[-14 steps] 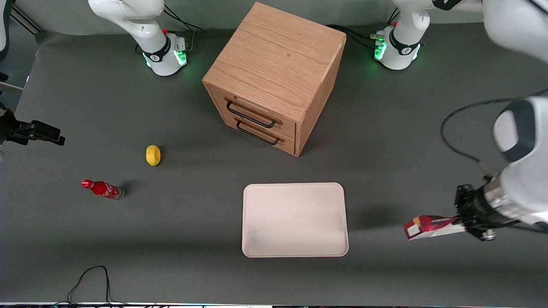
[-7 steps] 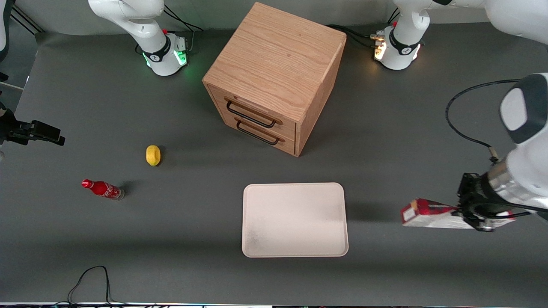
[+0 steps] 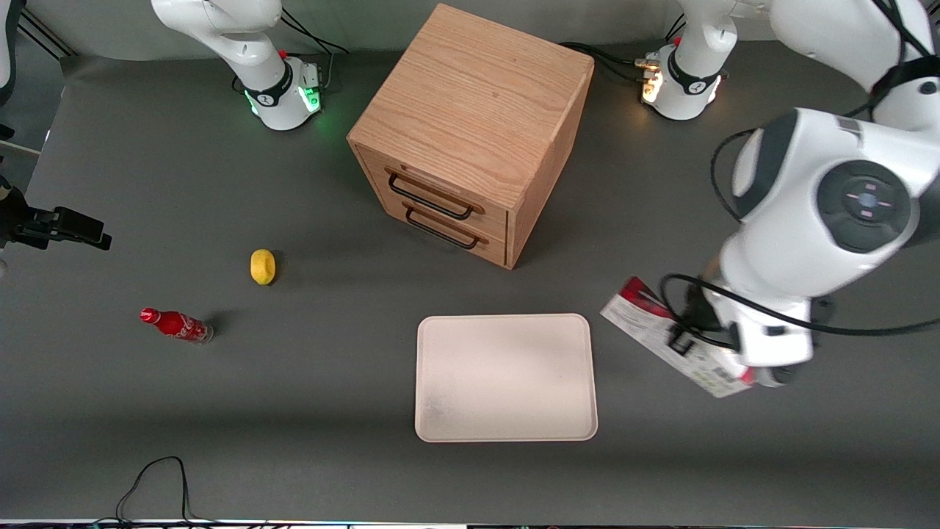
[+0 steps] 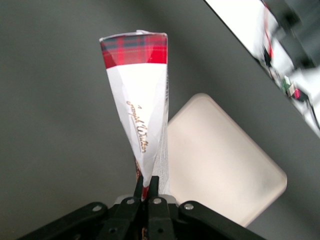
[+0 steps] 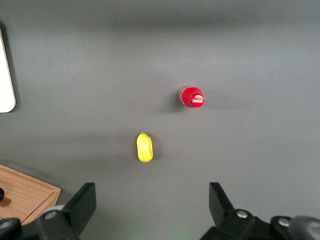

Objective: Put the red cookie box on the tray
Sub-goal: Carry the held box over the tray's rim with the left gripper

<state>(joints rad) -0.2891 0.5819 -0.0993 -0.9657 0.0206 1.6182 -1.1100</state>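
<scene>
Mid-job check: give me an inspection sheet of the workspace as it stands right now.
Surface: dark grey table, matte.
Red cookie box: held in the air beside the tray, toward the working arm's end, not yet over it.
Tray: flat on the table, nothing on it.
Clutter: wooden drawer cabinet, both drawers shut; yellow lemon; red cola bottle, toward the parked arm's end.
Gripper: shut on the middle of the box.
Cables: black cable looped at the table edge nearest the camera; arm cable hanging by the box.
Surroundings: two arm bases with lit rings.
</scene>
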